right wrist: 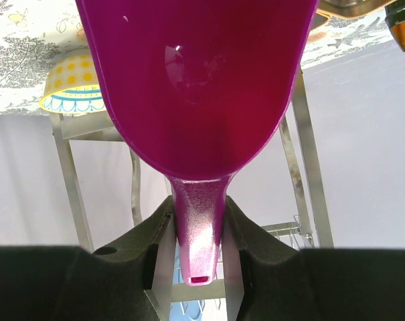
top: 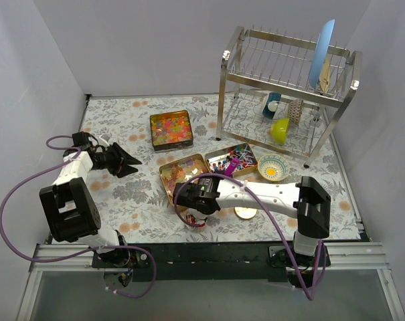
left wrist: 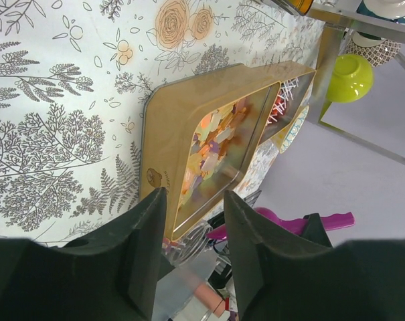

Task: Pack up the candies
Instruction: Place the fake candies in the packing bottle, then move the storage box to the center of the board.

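Red, blue and white wrapped candies (top: 241, 154) lie in a small gold metal tin (top: 207, 158), just ahead of my right pincer (right wrist: 197, 231), which is clenched on the handle of a magenta plastic scoop (right wrist: 195, 87). My left pincer (left wrist: 194, 207) is released and empty, well apart leftward.

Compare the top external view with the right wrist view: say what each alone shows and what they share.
Top external only: both arms, the left hand open above the floral cloth, three gold tins, one full of orange-red candies, a round gold lid, and a green bowl in the rack.
Right wrist only: a close look at the right hand shut on the handle of the purple scoop.
Both: the scoop, the yellow patterned bowl, the rack and the cloth.
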### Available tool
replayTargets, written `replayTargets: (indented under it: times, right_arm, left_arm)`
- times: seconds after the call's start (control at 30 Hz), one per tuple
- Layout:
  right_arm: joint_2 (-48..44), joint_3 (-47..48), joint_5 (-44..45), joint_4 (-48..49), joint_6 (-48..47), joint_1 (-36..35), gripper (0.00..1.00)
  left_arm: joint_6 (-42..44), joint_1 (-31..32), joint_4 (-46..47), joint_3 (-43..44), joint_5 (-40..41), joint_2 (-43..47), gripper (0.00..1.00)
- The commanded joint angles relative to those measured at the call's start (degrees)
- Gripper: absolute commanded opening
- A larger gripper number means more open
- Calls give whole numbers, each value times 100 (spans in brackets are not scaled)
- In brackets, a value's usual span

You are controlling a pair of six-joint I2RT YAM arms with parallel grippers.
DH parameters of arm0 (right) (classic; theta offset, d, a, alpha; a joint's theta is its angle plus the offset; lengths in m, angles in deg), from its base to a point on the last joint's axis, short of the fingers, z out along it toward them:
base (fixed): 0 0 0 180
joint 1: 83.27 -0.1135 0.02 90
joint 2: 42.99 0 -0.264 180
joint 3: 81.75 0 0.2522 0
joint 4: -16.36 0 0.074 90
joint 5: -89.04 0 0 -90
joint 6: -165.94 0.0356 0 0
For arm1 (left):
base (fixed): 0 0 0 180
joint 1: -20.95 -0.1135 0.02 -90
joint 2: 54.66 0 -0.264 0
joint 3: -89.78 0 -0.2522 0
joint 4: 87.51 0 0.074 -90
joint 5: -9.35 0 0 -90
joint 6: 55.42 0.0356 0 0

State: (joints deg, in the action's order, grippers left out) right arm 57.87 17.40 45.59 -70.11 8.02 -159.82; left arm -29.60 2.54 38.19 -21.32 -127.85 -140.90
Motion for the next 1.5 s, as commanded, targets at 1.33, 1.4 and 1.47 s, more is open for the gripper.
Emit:
replayTargets:
  times: [1.33, 1.4, 1.47]
  right_arm:
    - [48, 2536, -2290, 415, 2467, 2970, 1]
    - [83, 2588, -2369, 406, 2529, 3067, 1]
    - [101, 2632, -2413, 406, 2556, 3111, 1]
  left_arm:
    - [811, 2421, -297, 788, 1950, -1070, 34]
    - [855, 2422, -515, 841, 2372, -1158, 34]
    - [933, 2395, -666, 894, 2697, -1150, 31]
